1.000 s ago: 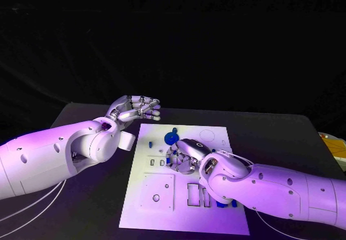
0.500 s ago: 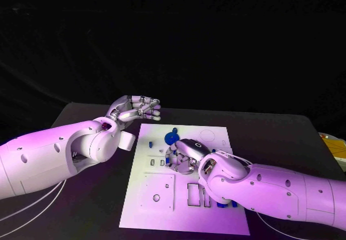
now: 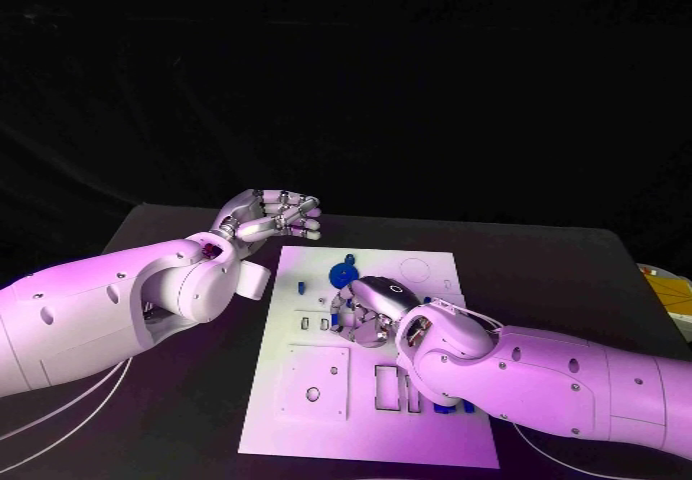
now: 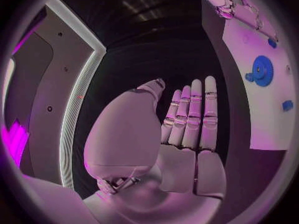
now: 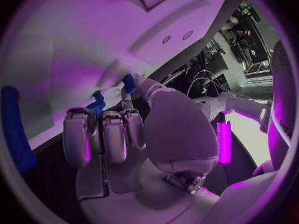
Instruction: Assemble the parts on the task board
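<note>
The white task board [image 3: 317, 400] lies in the middle of the black table. My right hand [image 3: 369, 308] is above the board's middle with its fingers curled. In the right wrist view a small blue part [image 5: 129, 82] sits pinched between the thumb tip and a fingertip above the board [image 5: 93, 35]. A blue gear [image 3: 343, 272] stands on the board just beyond that hand, also seen as the gear [image 4: 261, 70] in the left wrist view. My left hand [image 3: 274, 215] hovers beyond the board's far left corner, and its fingers [image 4: 193, 119] are straight and hold nothing.
A small blue part [image 3: 300, 288] lies near the board's left edge, and a long blue part [image 3: 447, 406] sits by my right forearm. Rectangular slots [image 3: 387, 388] and a round hole [image 3: 313, 396] mark the near half. A yellowish object [image 3: 666, 290] sits at the table's right edge.
</note>
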You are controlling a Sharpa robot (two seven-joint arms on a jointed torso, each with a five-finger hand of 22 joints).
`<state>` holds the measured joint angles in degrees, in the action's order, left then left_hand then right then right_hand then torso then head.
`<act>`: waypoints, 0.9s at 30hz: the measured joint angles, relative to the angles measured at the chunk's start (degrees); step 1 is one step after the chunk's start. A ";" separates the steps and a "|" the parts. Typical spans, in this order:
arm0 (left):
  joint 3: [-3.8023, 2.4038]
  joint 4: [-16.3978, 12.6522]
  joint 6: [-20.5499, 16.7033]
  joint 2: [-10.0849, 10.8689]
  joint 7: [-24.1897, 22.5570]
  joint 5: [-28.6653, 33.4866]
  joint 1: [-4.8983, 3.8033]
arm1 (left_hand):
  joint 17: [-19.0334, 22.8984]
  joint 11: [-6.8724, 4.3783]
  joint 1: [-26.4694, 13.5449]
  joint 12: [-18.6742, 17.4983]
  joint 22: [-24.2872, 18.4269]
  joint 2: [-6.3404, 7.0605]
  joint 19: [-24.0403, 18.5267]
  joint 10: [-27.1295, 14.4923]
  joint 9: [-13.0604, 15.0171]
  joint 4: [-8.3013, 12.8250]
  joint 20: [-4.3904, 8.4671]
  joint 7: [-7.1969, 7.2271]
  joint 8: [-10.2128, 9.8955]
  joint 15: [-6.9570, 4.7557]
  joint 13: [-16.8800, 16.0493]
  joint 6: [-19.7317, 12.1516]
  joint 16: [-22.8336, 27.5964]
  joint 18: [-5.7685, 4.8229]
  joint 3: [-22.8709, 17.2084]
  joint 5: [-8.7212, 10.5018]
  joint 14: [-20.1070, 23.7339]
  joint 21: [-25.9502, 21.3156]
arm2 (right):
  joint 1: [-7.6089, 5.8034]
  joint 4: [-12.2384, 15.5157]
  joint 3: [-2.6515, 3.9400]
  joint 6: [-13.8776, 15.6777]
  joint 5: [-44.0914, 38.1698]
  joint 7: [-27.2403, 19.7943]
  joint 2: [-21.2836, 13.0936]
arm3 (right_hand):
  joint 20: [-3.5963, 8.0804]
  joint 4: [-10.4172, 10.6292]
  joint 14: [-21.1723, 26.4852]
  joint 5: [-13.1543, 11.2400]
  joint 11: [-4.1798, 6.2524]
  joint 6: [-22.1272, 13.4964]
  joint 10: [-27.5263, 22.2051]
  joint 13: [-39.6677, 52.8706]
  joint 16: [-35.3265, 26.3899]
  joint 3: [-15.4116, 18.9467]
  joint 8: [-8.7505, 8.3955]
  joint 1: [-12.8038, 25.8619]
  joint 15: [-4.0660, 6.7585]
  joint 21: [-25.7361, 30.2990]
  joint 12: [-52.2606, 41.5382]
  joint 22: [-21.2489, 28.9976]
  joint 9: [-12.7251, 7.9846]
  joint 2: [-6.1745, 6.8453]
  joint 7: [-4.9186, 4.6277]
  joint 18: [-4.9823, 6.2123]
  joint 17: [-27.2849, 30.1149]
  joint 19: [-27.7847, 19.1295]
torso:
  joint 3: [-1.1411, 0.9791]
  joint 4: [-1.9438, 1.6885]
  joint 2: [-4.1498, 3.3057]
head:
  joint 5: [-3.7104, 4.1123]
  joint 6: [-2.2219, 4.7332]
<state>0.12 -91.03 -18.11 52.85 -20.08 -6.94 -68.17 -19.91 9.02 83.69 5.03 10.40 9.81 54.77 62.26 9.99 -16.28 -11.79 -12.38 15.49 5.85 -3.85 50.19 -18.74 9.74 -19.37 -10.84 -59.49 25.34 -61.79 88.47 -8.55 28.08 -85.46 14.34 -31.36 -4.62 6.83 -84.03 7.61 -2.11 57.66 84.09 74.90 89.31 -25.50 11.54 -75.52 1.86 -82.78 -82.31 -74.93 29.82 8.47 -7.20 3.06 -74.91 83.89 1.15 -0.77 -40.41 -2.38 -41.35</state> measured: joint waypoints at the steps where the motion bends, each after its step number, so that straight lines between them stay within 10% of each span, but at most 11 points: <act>1: 0.00 0.00 0.00 0.00 0.00 0.00 0.00 | 0.00 0.00 0.00 0.00 0.00 0.00 0.00 0.00 0.00 0.00 0.00 0.00 0.00 0.00 0.00 0.00 0.00 0.00 0.00 0.00 0.00 0.00 | 0.01 -0.03 0.00 0.00 -0.03 0.01 0.01 | 0.00 0.05 0.00 0.00 0.00 0.00 0.00 0.00 0.00 0.05 0.00 0.29 0.00 0.00 0.00 0.00 0.00 0.29 0.00 0.00 0.00 0.00 | 0.00 -0.01 0.00 | 0.01 -0.01; 27: 0.00 0.06 0.15 0.03 0.18 0.01 0.00 | -0.17 0.00 0.00 -0.22 -0.01 0.00 0.00 0.00 -0.02 0.00 0.00 0.00 -0.20 0.00 0.00 0.00 0.22 0.00 0.00 0.00 0.00 0.00 | 0.31 -0.48 -0.19 -0.17 -0.15 0.89 0.10 | -0.45 1.39 0.10 0.54 -1.35 -3.42 -1.35 0.05 0.00 2.88 -1.28 3.37 -0.98 1.10 1.48 0.02 -0.76 3.37 -1.15 0.00 0.01 0.02 | -0.02 0.04 0.01 | -0.02 -0.20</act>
<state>0.12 -90.97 -17.96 52.89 -19.90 -6.93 -68.17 -20.07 9.02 83.69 4.82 10.38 9.81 54.77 62.25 9.97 -16.28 -11.79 -12.38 15.30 5.85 -3.85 50.19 -18.52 9.74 -19.37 -10.84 -59.49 25.33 -61.49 87.99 -8.74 27.92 -85.61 15.23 -31.26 -5.07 8.22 -83.92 8.15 -3.46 54.24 82.74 74.95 89.31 -22.61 10.26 -72.15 0.88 -81.68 -80.83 -74.91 29.05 11.84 -8.36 3.06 -74.91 83.91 1.13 -0.73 -40.40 -2.40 -41.54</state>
